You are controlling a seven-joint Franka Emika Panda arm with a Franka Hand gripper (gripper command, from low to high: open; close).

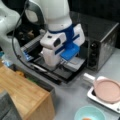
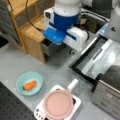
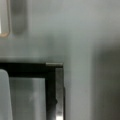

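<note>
The gripper (image 1: 61, 65) is hovering directly above the open oven door (image 1: 71, 67), its long edge running left-right. I cannot tell whether its jaws are apart.

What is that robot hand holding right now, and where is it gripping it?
It cannot be told: the gripper hangs over the open oven door, its jaws hidden in every view.

Arm links (image 1: 58, 12) are cased in glossy white, rounded shells. A blue band (image 1: 66, 29) is seen around the wrist, with a flat blue plate (image 2: 54, 35) fixed beneath it. The gripper (image 1: 51, 53) body is white and blocky, with a dark recess on one face. A black cable (image 1: 15, 45) is looped alongside the arm.
</note>
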